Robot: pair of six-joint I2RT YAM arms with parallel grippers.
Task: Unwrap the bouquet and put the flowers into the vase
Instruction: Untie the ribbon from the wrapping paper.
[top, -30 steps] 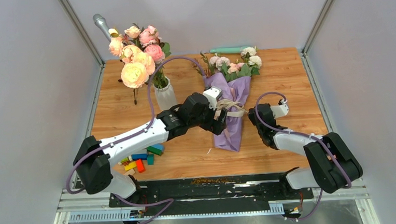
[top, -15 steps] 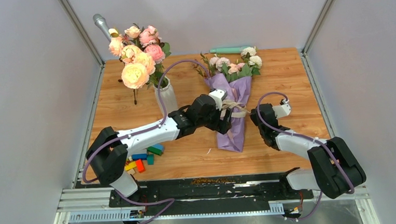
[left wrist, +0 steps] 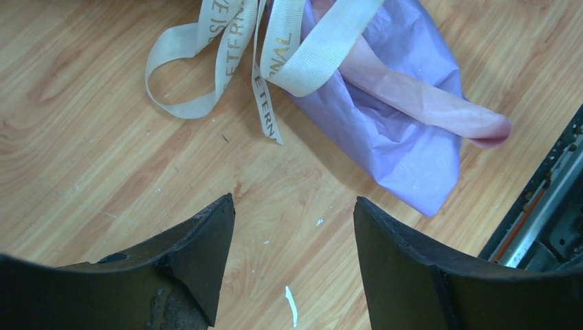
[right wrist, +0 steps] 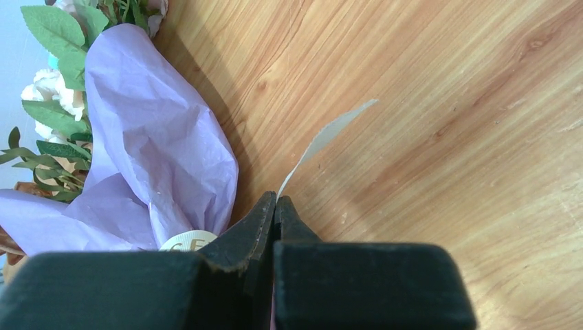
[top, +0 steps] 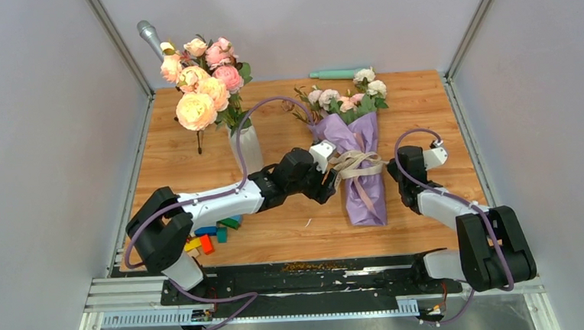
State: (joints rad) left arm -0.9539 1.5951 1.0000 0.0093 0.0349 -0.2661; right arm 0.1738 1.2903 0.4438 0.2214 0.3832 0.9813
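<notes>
Right gripper (right wrist: 275,199), fingers pressed together, pinching ribbon tail (right wrist: 323,137), likely anchoring it for untying; left gripper (left wrist: 292,206) hovering, fingers spread, lining up on bouquet (top: 363,183) ribbon loops (left wrist: 230,41).

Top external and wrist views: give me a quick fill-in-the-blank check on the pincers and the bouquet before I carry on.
The left pincer hovers over the wooden table, its jaws ____ and empty.
The right pincer is ____ on an end of the beige ribbon.
In the top view, the bouquet of small roses in lilac paper lies to the ____ of the slim white ribbed vase.
Missing words: open; shut; right.
</notes>
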